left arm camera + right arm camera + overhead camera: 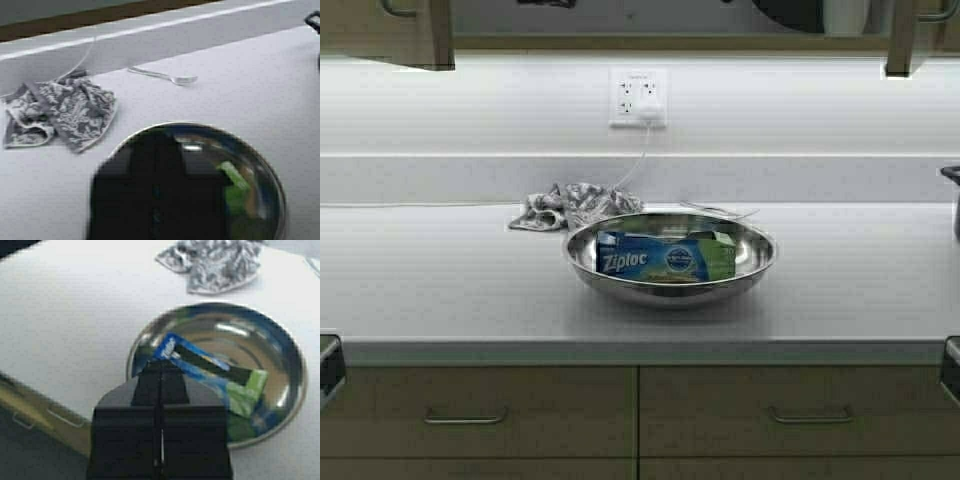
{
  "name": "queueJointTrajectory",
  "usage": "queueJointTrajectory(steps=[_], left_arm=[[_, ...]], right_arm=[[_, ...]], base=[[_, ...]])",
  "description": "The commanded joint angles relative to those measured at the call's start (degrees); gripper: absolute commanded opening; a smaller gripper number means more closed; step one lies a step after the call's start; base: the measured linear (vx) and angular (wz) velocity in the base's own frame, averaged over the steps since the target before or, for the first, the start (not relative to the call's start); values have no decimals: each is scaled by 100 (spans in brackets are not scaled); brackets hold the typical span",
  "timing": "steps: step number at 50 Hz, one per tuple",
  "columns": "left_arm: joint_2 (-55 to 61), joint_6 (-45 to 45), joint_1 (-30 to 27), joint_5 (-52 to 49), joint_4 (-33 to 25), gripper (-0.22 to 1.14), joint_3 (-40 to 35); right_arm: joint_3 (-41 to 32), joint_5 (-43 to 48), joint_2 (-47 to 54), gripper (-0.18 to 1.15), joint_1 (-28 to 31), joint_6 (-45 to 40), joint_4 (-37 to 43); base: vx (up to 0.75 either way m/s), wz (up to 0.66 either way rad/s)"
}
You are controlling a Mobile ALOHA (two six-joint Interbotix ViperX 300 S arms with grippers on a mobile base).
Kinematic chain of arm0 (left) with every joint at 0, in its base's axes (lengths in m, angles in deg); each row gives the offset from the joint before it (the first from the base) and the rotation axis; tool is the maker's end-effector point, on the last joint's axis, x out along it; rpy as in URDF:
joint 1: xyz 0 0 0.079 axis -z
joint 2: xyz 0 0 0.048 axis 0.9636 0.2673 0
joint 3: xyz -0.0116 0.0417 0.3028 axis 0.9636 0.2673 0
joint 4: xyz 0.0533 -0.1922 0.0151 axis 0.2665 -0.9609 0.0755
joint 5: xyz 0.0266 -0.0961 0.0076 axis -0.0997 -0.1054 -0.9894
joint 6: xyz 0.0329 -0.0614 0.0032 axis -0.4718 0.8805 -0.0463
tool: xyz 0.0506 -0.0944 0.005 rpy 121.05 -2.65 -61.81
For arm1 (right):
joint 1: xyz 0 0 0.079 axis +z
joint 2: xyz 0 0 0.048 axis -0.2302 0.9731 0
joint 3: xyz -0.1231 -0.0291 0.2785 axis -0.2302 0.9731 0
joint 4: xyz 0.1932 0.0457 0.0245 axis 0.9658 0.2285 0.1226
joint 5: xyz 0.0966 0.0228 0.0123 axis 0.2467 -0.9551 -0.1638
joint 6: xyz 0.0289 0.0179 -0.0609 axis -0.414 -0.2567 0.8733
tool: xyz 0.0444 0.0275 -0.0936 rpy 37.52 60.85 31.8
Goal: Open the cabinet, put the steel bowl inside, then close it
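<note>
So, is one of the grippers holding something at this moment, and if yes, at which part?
Nothing is held. The right gripper is shut on nothing, above the steel bowl; the left gripper also hovers over it, touching nothing.

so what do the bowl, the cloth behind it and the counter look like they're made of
Bowl: polished steel by the look, mirror-bright, reflecting the Ziploc box inside it.
Cloth: soft woven fabric, grey and white print, crumpled in folds.
Counter: smooth matte pale surface, probably laminate or a solid composite; the pictures do not settle which.
</note>
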Motion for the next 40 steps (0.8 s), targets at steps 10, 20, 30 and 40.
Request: queueJointTrajectory(steps=[10,20,30,40], left_arm=[[-782,-26,-35,88,53,16,580],[-984,62,853,176,114,85,976],[-923,844,1222,668,132,102,1608],[-387,2065,1230,2338,475,102,2558]], right_arm=[[378,-281,-949,21,-545,-105,44],[545,-378,-1239,98,-35,-817,686],[1529,1107,-1397,104,668,-1230,1134],[2777,3006,-1143,104,1459,-2065,1389]], base=[[0,0],[0,0],[0,0],[0,0]])
